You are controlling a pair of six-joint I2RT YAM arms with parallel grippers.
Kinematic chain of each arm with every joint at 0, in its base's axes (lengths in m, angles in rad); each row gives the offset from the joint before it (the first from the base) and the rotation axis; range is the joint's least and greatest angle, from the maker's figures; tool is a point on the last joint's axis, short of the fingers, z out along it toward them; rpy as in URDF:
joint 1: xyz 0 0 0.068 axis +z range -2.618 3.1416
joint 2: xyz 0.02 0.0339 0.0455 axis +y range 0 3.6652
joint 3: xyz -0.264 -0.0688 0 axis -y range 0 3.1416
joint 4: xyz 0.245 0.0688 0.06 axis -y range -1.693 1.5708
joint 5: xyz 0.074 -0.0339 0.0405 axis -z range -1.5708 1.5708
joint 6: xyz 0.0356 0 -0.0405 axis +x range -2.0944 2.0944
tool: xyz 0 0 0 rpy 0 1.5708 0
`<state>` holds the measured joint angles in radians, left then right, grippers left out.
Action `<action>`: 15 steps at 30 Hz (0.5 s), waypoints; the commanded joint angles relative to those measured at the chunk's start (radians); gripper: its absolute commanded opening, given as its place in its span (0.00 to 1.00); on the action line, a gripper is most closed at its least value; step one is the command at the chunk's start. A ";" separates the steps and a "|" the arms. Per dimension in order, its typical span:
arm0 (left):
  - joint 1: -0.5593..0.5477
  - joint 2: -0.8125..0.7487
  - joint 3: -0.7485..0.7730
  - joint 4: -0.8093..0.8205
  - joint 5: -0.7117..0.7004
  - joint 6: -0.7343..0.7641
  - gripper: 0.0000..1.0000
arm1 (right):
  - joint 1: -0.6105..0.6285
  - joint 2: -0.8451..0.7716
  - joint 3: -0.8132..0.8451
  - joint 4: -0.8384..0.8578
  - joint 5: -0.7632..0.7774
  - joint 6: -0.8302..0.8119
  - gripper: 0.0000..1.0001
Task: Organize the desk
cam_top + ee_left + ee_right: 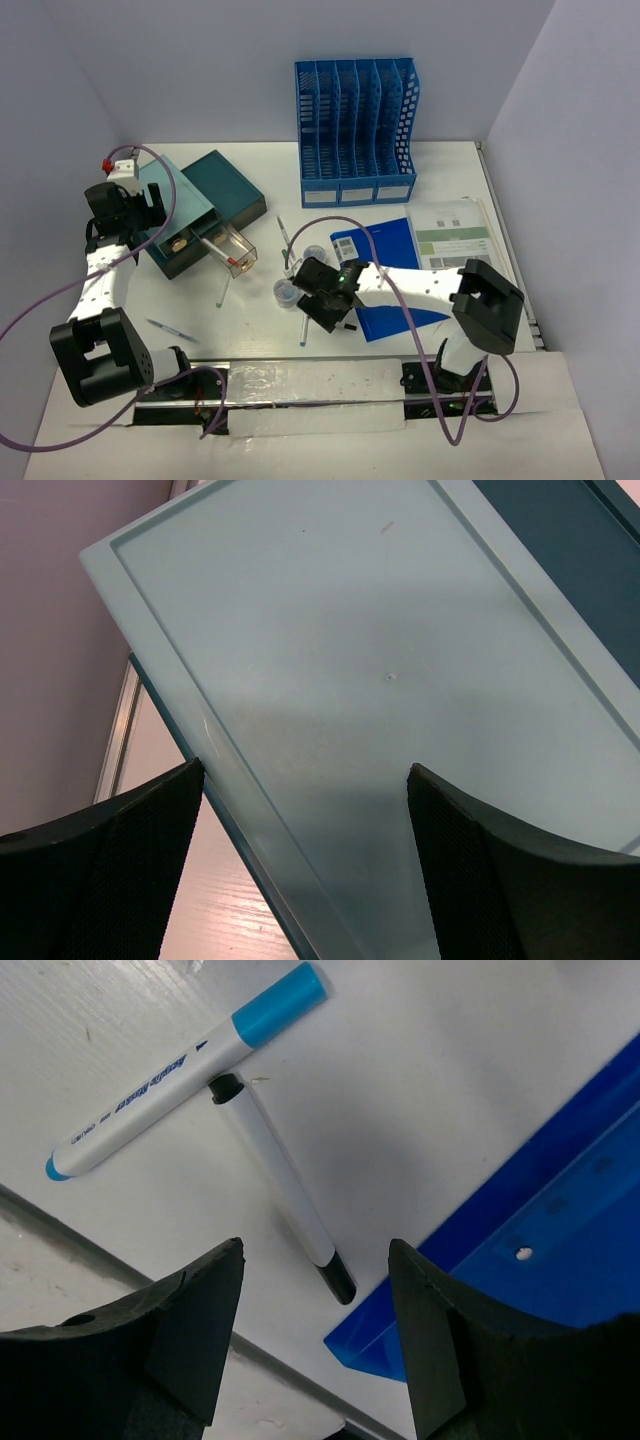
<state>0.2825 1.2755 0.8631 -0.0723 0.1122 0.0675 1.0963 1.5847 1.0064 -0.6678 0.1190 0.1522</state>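
The desk (260, 340) is a white tabletop with scattered stationery. My left gripper (150, 207) is open over the light teal top (380, 660) of a drawer box (225, 183), its fingers (120, 870) straddling that top's edge. My right gripper (322, 305) is open and empty, low over the desk by a blue folder (385, 275). In the right wrist view a white pen with a black tip (285, 1190) lies between the fingertips (190, 1330) and touches a blue-capped marker (190, 1070). The folder's corner (560, 1210) is close on the right.
A blue file organizer (355, 125) stands at the back. The box's clear drawer (230, 250) is pulled open. Printed paper (452, 235) lies at the right. Loose pens (170, 330) (283, 235) and small clear tubs (288, 292) lie mid-desk. Lavender walls enclose the desk.
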 commanded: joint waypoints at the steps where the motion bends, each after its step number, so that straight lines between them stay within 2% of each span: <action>1: -0.003 -0.002 0.022 -0.035 0.011 0.016 0.89 | 0.011 0.048 -0.010 0.075 -0.028 -0.003 0.68; 7: -0.002 -0.001 0.019 -0.029 0.007 0.020 0.89 | 0.008 0.188 0.008 0.080 -0.058 0.015 0.65; 12: -0.003 -0.001 0.017 -0.026 0.004 0.023 0.89 | 0.010 0.203 -0.002 0.085 -0.065 0.041 0.32; 15: -0.003 -0.001 0.020 -0.027 0.005 0.022 0.89 | 0.012 0.159 -0.001 0.072 -0.053 0.055 0.22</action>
<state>0.2825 1.2755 0.8631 -0.0719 0.1120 0.0704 1.1063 1.7384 1.0376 -0.6060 0.0296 0.1854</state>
